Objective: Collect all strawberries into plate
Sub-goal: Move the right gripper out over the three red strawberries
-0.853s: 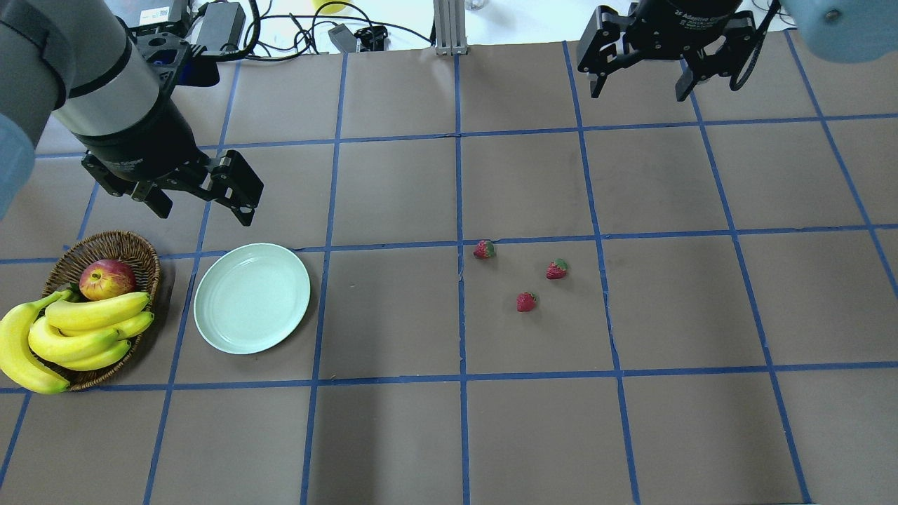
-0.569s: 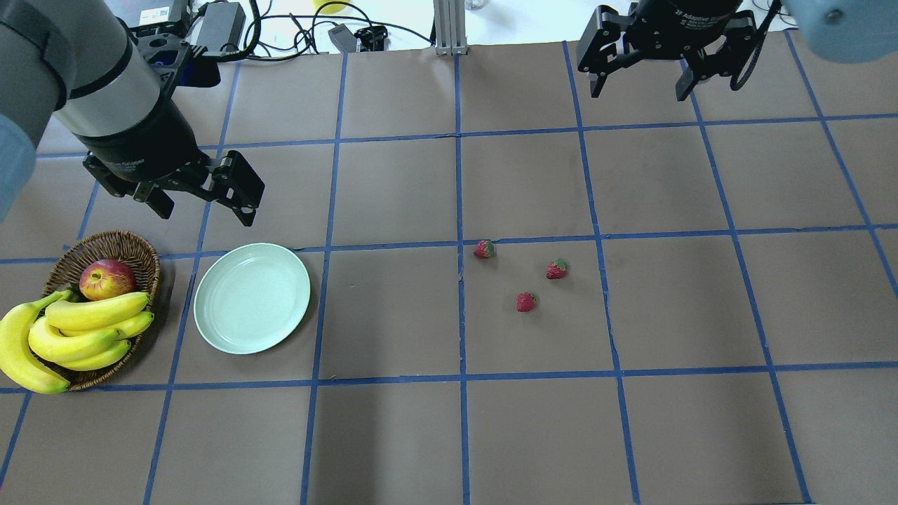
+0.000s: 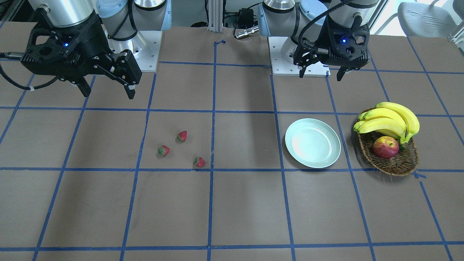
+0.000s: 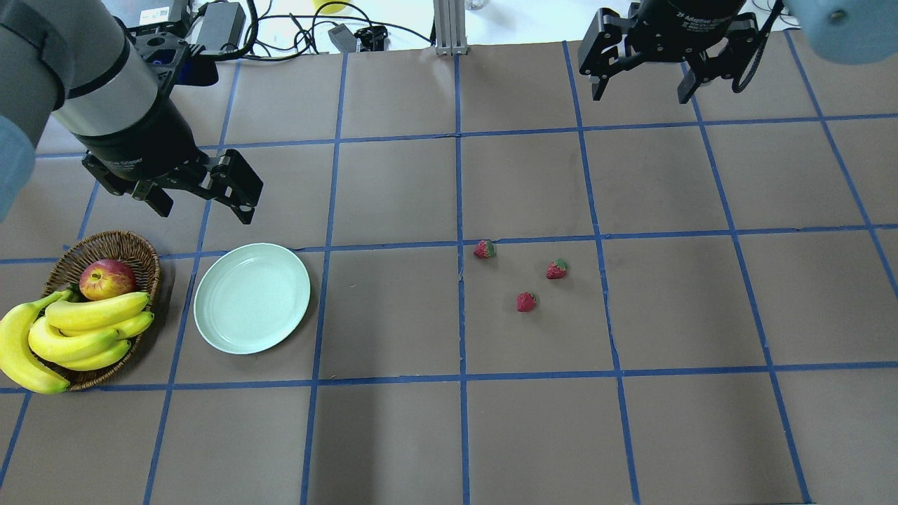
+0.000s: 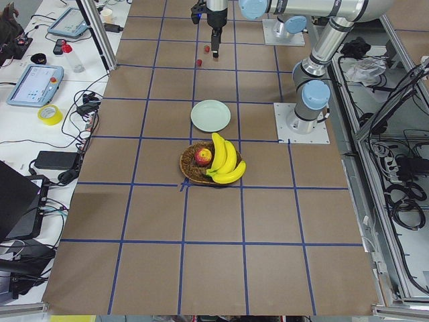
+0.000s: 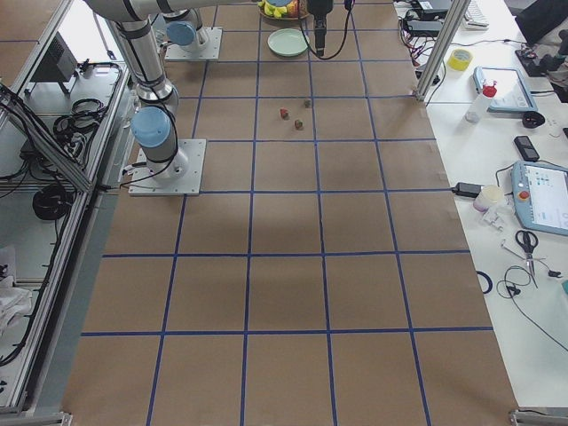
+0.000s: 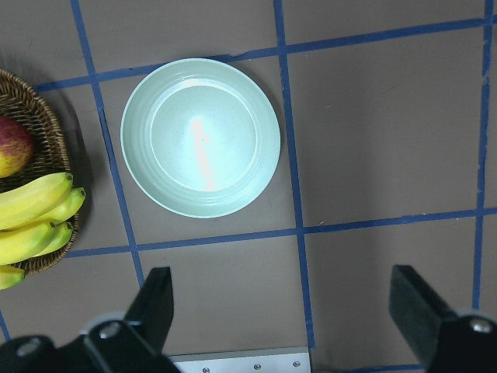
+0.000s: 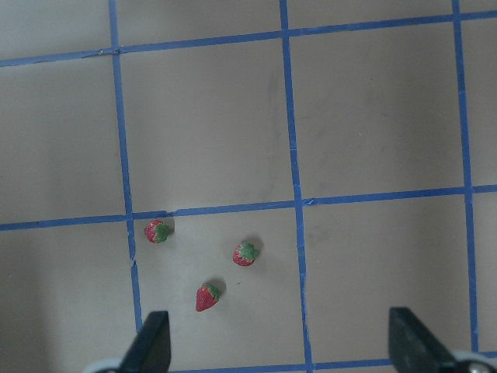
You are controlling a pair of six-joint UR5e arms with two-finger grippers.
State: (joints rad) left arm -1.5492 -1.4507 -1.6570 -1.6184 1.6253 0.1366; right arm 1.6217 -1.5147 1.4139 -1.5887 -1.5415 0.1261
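Three small red strawberries lie apart on the brown table right of centre in the overhead view: one (image 4: 484, 249), one (image 4: 556, 269) and one (image 4: 525, 301). They also show in the right wrist view (image 8: 158, 231), (image 8: 245, 253), (image 8: 206, 297). The pale mint-green plate (image 4: 251, 298) sits empty at the left, also in the left wrist view (image 7: 200, 148). My left gripper (image 4: 203, 210) is open and empty, hovering just behind the plate. My right gripper (image 4: 640, 95) is open and empty, high at the far right, well behind the strawberries.
A brown wicker basket (image 4: 112, 242) left of the plate holds a red-yellow apple (image 4: 106, 278) and a bunch of bananas (image 4: 77, 330). Blue tape lines grid the table. Cables and power bricks lie past the far edge (image 4: 231, 24).
The right gripper, the left gripper, the strawberries and the plate stay where they were.
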